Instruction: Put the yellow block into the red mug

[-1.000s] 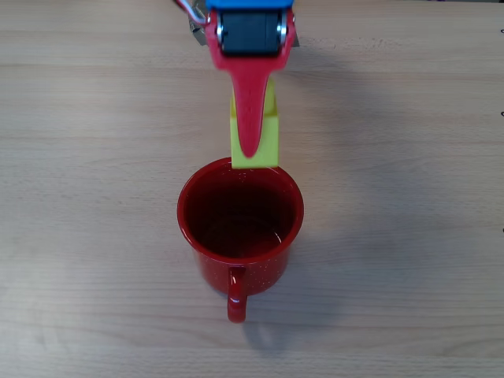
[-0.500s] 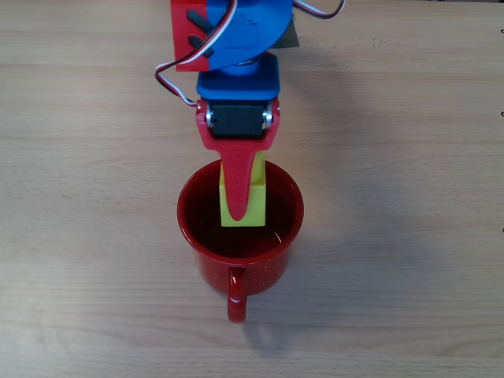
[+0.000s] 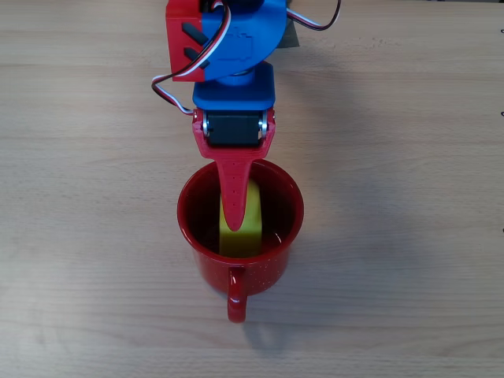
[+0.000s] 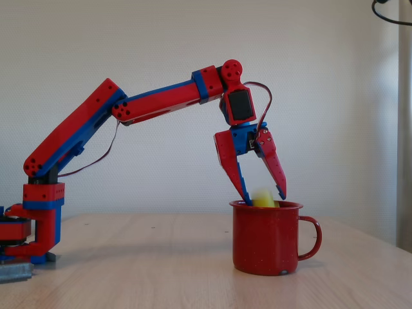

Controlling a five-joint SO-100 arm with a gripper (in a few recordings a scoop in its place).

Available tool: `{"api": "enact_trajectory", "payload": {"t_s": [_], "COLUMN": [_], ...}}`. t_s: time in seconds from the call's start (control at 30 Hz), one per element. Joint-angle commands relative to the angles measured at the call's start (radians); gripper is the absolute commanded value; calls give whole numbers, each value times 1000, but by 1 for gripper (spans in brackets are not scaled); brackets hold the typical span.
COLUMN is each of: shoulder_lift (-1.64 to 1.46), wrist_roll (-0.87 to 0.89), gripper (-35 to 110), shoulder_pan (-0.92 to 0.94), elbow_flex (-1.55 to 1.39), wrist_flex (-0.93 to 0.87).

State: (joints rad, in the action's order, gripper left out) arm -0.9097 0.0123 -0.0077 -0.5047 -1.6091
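We see the yellow block point(image 3: 241, 228) inside the mouth of the red mug point(image 3: 206, 268) in the overhead view, with its lower edge close to the handle side of the rim. In the fixed view the yellow block point(image 4: 262, 198) sits partly above the rim, so only its upper part shows over the red mug point(image 4: 266, 238). The rest of it is hidden by the mug wall, and we cannot tell if it touches the bottom.

The tool point(image 4: 265, 196) stands over the mug with its two red fingers spread on both sides of the block. In the fixed view the left finger goes down just to the rim and looks to touch the block, while the right finger point(image 4: 273, 166) ends just beside the block, at its upper right corner. The fingers are opening and letting go of the block, so it is going down into the mug. In the overhead view one pointed red finger point(image 3: 235, 193) lies across the block and covers its middle.

The mug stands upright on the wooden counter point(image 3: 409, 157), and its loop handle point(image 3: 235, 298) points to the bottom of the overhead view and to the right in the fixed view. The red and blue arm point(image 4: 154, 101) reaches from its base point(image 4: 35, 225) at the left of the fixed view, and thin cables point(image 3: 169, 79) hang beside the wrist.
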Motion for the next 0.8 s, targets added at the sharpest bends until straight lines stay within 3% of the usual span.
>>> {"api": "enact_trajectory", "payload": {"t_s": [0.0,0.47,0.77], "shoulder_lift": [-72,-118,-156], "wrist_roll": [-6,-32,-48], "gripper": [25,25,34], "shoulder_pan": [-6,-6,-12], "elbow_flex": [58,43,18], "wrist_flex": [5,3,-17]}}
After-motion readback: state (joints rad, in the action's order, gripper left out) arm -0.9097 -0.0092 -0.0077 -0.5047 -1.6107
